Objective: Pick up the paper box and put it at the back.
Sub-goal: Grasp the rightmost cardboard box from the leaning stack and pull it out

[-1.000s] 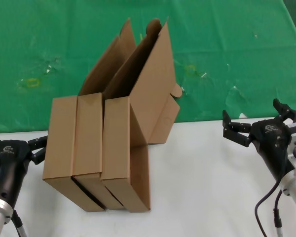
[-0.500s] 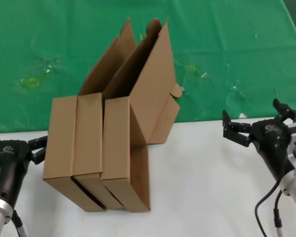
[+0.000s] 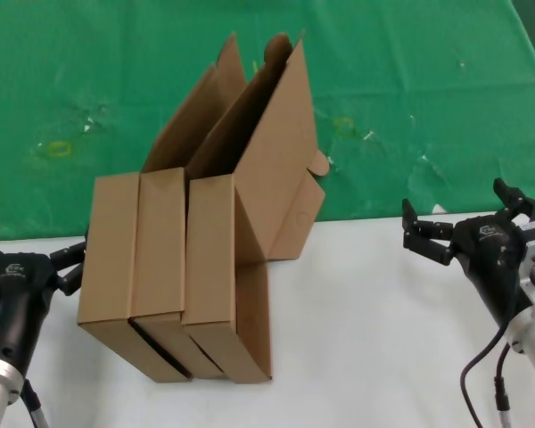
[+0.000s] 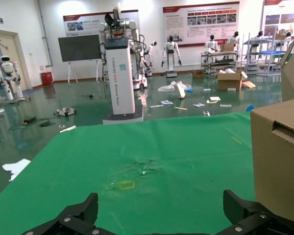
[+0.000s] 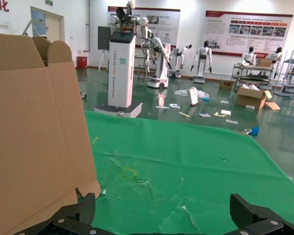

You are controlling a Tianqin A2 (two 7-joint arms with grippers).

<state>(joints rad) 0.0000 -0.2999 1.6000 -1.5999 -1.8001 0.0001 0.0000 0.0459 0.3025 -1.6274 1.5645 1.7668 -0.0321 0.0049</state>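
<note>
Three alike brown paper boxes stand on edge, side by side, on the white tabletop: a left one [image 3: 107, 250], a middle one [image 3: 158, 241] and a right one [image 3: 209, 254]. Their opened lids [image 3: 272, 152] lean back over the green cloth [image 3: 410, 89]. My left gripper [image 3: 31, 245] hovers open just left of the left box, which fills the edge of the left wrist view [image 4: 277, 156]. My right gripper [image 3: 459, 203] is open, well to the right of the boxes. The right wrist view shows a lid [image 5: 34, 132] beside that open gripper [image 5: 161, 205]. The left gripper [image 4: 160, 203] holds nothing.
The white tabletop [image 3: 357, 339] stretches bare between the boxes and my right arm. The green cloth carries faint stains [image 3: 58, 147] and creases, with nothing else standing on it. Cables hang from my right arm [image 3: 481, 374].
</note>
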